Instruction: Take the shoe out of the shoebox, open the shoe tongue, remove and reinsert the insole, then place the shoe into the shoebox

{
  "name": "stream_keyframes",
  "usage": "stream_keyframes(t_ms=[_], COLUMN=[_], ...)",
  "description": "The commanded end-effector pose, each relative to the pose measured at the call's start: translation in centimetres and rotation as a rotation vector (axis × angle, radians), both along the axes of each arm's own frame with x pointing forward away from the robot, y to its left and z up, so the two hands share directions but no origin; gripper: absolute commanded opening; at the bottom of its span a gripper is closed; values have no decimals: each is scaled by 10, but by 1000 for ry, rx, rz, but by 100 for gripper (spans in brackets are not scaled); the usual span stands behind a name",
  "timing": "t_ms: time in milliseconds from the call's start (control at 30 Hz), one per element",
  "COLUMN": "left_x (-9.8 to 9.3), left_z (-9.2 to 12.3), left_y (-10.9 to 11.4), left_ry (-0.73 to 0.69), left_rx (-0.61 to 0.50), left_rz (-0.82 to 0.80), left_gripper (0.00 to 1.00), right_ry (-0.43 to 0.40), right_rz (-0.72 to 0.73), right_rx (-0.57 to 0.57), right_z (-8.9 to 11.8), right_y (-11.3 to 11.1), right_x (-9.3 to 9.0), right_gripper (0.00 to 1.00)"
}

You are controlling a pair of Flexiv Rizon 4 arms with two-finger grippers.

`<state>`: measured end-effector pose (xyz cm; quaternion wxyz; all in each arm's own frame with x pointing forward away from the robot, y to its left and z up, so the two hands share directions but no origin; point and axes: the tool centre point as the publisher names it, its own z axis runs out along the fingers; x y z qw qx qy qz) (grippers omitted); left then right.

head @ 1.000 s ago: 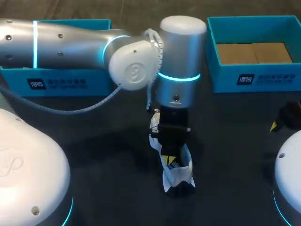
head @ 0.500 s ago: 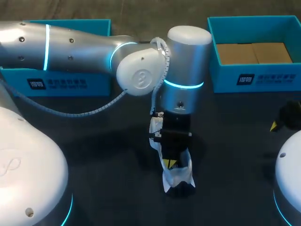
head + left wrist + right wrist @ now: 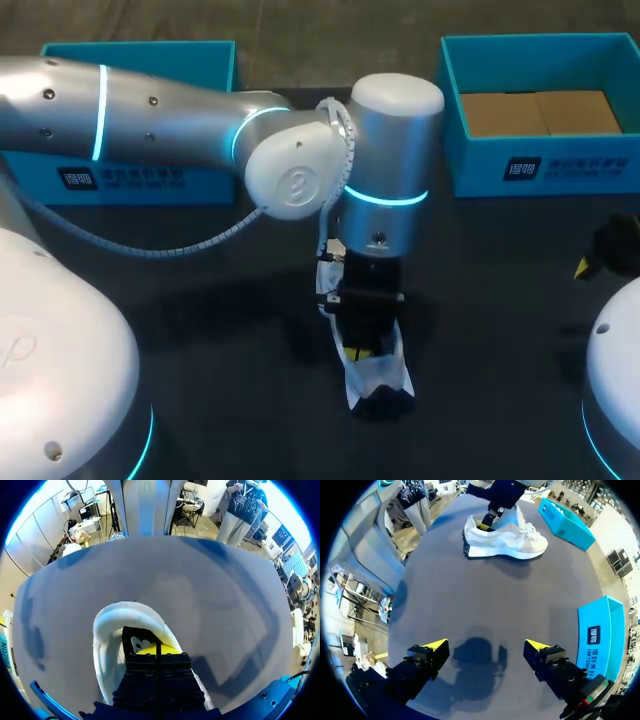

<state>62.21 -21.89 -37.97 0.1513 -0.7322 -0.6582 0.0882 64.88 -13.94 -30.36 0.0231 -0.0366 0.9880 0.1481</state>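
A white shoe (image 3: 376, 378) stands on its sole on the dark table, outside both boxes. My left arm reaches in over the middle, and its gripper (image 3: 362, 349) points down into the shoe's heel opening. From the left wrist, the yellow tips (image 3: 157, 650) are pressed together inside the white collar (image 3: 120, 622), right over the black insole (image 3: 134, 641). Whether they pinch the insole is hidden. The right wrist view shows the shoe (image 3: 512, 539) with the left gripper (image 3: 486, 525) at its heel. My right gripper (image 3: 486, 647) hangs open and empty over bare table, far from the shoe.
A teal shoebox (image 3: 545, 165) lined with cardboard sits at the back right. A second teal box (image 3: 130, 175) stands at the back left, partly hidden behind my left arm. My right gripper (image 3: 600, 255) is at the table's right edge.
My left arm moved down a little and its gripper sank slightly deeper into the shoe's heel. The right arm has not moved.
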Motion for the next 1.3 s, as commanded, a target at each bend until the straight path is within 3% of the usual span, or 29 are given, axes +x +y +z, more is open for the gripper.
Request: stream_keyframes(t_ms=[33,433,867,1300], left_x=[-4,3,7,-16], left_z=[-11,-30,17,4], left_y=[-7,-10,-15,-29], left_ry=[-13,-78,-1,120], left_rx=[9,-33,-114,-42], left_rz=[2,68,96,72], left_gripper=[0,0,0,0], right_ry=[-2,-2,-2,-2], right_rz=[-1,-1,-1,-1], right_rx=[-4,-4,-4,-4], right_z=[0,0,0,0], right_y=[0,0,0,0], right_x=[-2,-2,-2,-2], right_gripper=[100,100,100,100])
